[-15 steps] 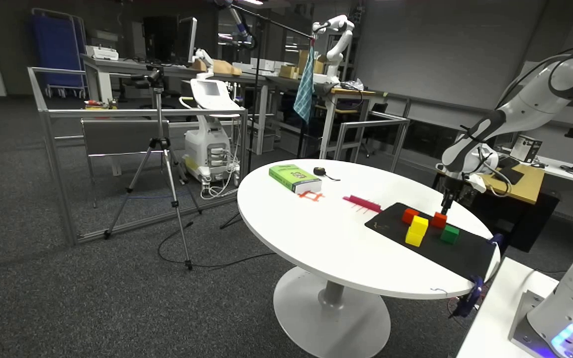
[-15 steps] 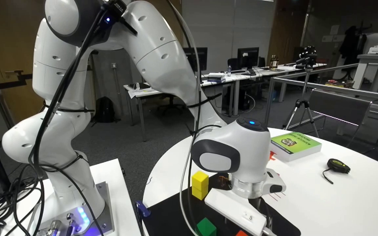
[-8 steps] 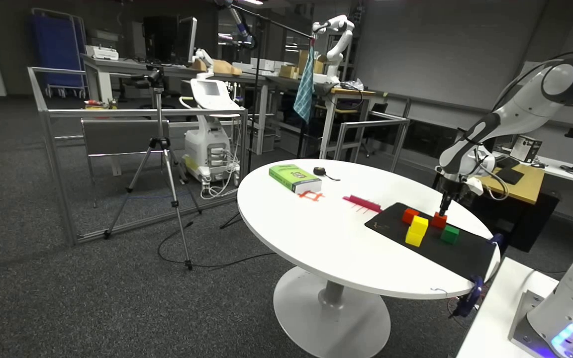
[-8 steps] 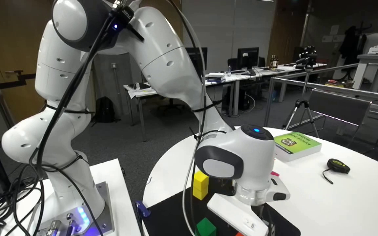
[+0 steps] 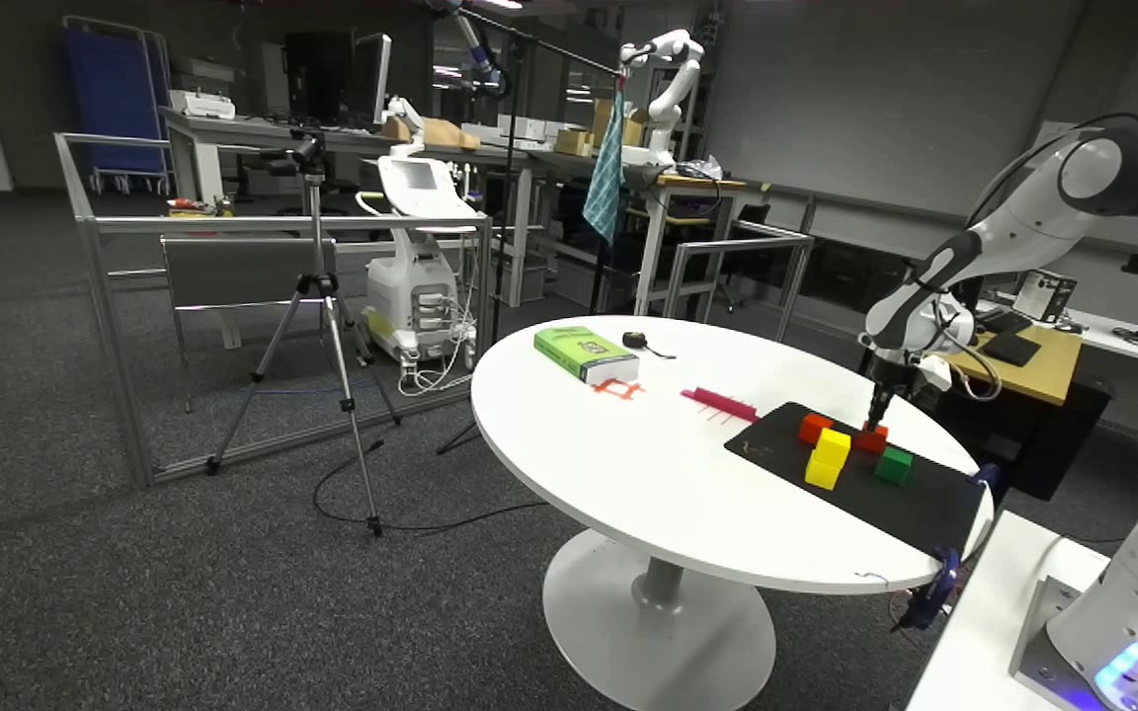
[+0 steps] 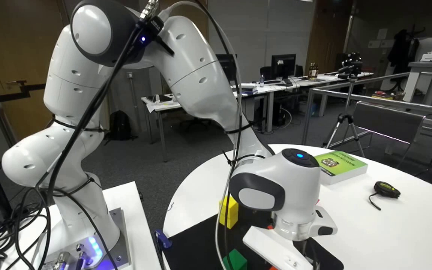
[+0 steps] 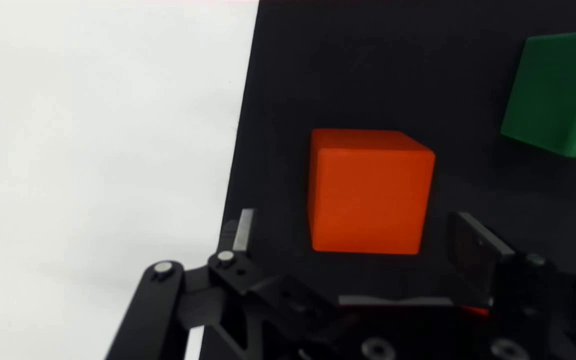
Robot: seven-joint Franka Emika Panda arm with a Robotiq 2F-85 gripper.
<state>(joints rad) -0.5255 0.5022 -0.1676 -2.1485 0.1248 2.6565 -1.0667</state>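
Note:
In the wrist view my gripper [image 7: 363, 231] stands open, one finger on each side of an orange-red block [image 7: 370, 200], with a gap on both sides. The block sits on a black mat [image 7: 368, 65], and a green block [image 7: 563, 95] is at the right edge. An exterior view shows the fingertips right at the orange-red block [image 5: 872, 440], partly covering it. Close by are a second red block [image 5: 813, 428], two stacked yellow blocks [image 5: 828, 459] and the green block [image 5: 893, 465]. In an exterior view most of the fingers are out of frame.
The round white table [image 5: 628, 464] also bears a green book [image 5: 584, 354], a tape measure [image 5: 634, 341] and a magenta bar [image 5: 722, 404]. Blue clamps [image 5: 934, 591] grip the table edge by the mat. Loose cables [image 6: 234, 161] hang along the arm.
The arm has come down and shifted slightly, leftward in an exterior view, so the fingertips now overlap the orange-red block. The blocks have stayed put and the jaws have remained apart.

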